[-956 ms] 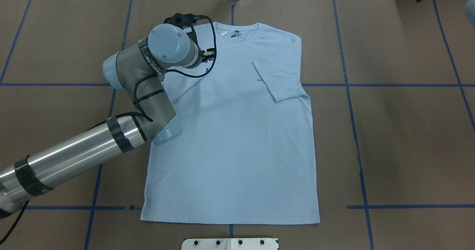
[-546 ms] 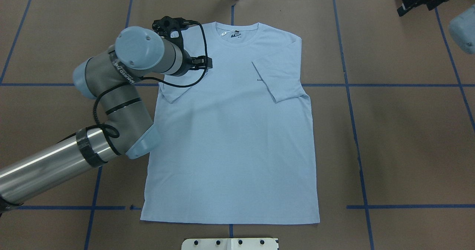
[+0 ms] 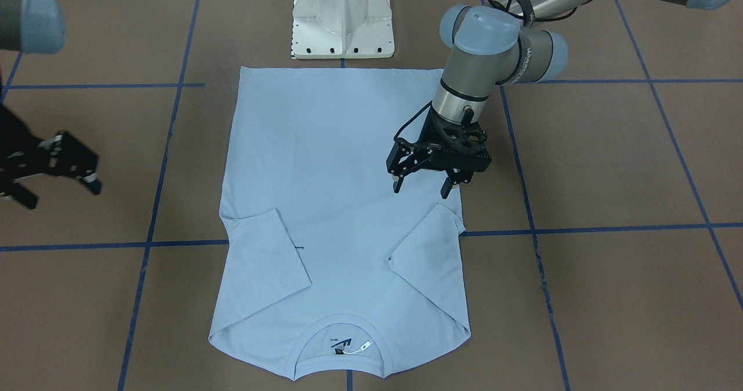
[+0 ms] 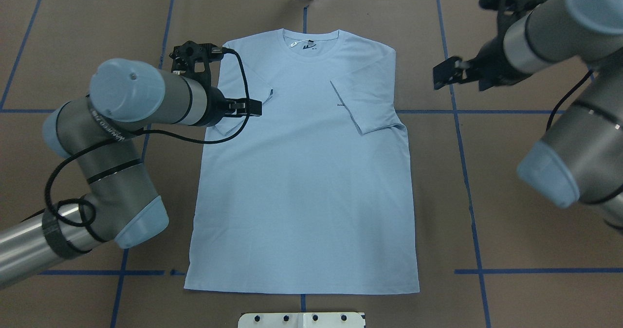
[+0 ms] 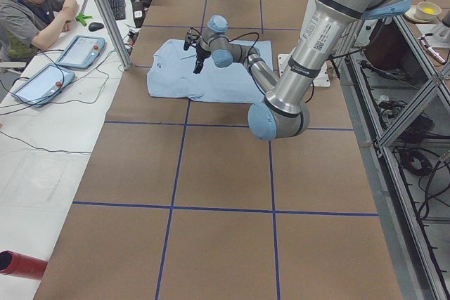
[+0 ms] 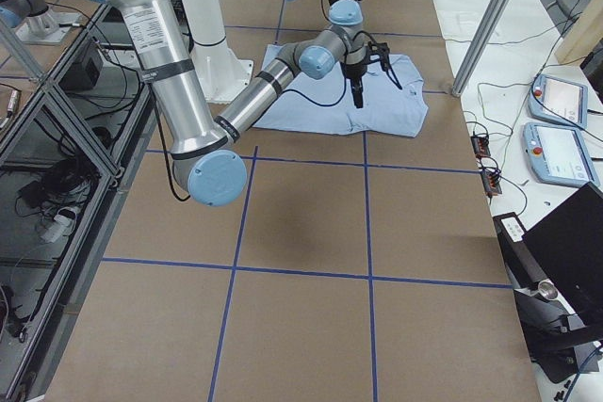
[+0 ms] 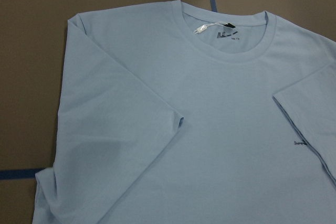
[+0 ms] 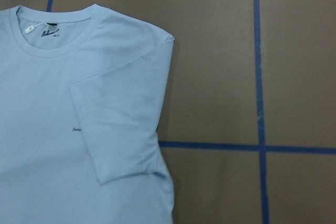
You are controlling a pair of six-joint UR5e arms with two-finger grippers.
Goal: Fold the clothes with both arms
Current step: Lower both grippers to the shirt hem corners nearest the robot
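My left gripper (image 3: pixel 420 192), open and empty, has pulled back off the T-shirt (image 4: pixel 302 182), whose second sleeve (image 3: pixel 426 252) now lies folded inward.

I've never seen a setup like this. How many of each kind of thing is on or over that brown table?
Light blue T-shirt: 1
Robot arms: 2 (left arm, right arm)
Black grippers: 2 (left gripper, right gripper)
White pedestal base: 1
Total: 6
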